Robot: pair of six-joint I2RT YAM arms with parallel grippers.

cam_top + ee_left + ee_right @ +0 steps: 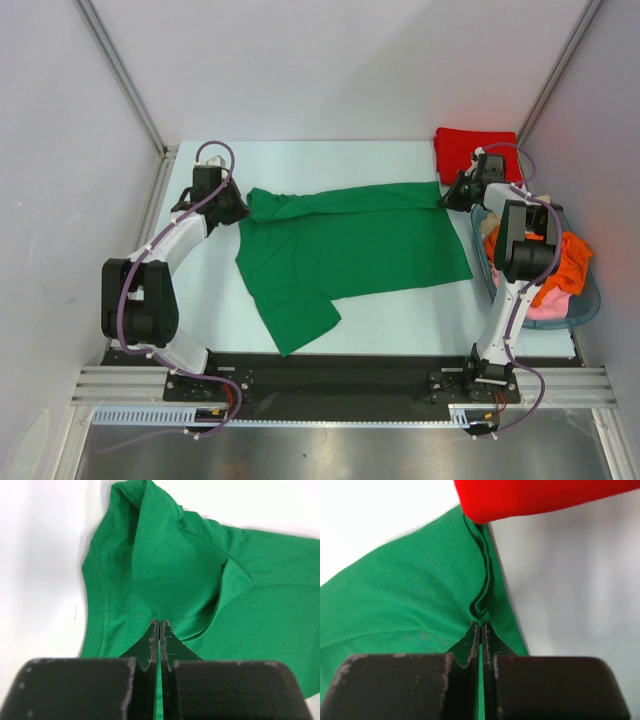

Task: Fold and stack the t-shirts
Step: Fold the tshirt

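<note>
Left gripper [159,623] and right gripper [480,625] each pinch the far edge of the green shirt [350,245], spread flat on the table [410,312]. Probably the first fold: next both must open and let go of that edge.

Your left arm is folded, elbow out to the left, forearm reaching forward. Left pincer [159,622] pinched tight on the green t-shirt [350,240]. Your right arm stands straighter, wrist turned inward. Right pincer [480,625] pinched tight on its opposite end.
</note>
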